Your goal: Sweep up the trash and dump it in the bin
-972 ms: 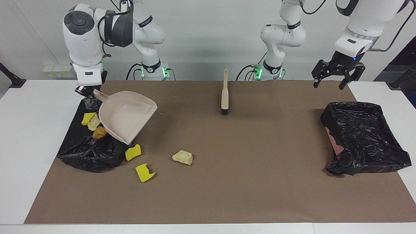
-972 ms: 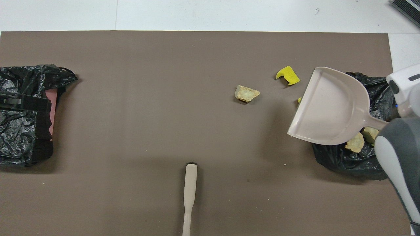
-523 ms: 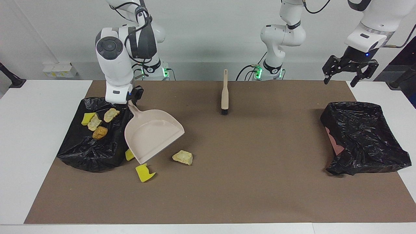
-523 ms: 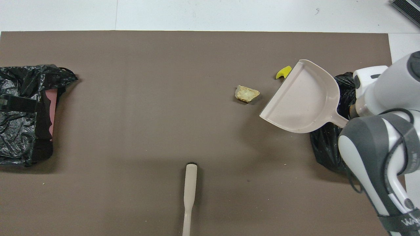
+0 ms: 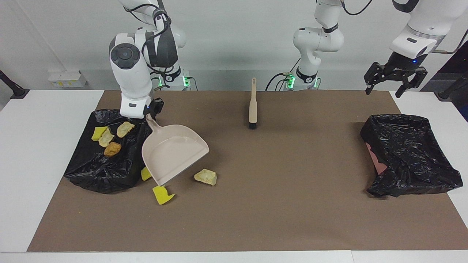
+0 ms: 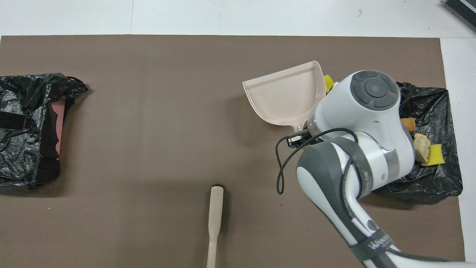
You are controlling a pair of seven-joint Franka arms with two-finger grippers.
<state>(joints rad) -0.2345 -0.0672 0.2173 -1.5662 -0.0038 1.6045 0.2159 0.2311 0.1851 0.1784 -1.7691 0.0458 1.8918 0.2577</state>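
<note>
My right gripper (image 5: 150, 114) (image 6: 297, 138) is shut on the handle of the beige dustpan (image 5: 173, 151) (image 6: 286, 95). The pan tilts down over the mat, its lip low beside two yellow sponge pieces (image 5: 162, 194) (image 5: 146, 174), one half hidden by it. A pale beige chunk (image 5: 205, 176) lies on the mat beside the pan. Several scraps of trash (image 5: 112, 149) (image 6: 421, 147) rest on the black-bagged bin (image 5: 98, 171) (image 6: 435, 182) at the right arm's end. My left gripper (image 5: 395, 78) hangs open, high over the left arm's end of the table.
The beige brush (image 5: 252, 104) (image 6: 215, 223) lies on the brown mat (image 5: 292, 212) between the arm bases, bristles pointing away from the robots. A second black-bagged bin (image 5: 406, 153) (image 6: 29, 130) with a pink wall sits at the left arm's end.
My right arm carried the dustpan off the black bag, toward the table's middle and lower, next to the loose scraps. My left gripper rose and drew back a little.
</note>
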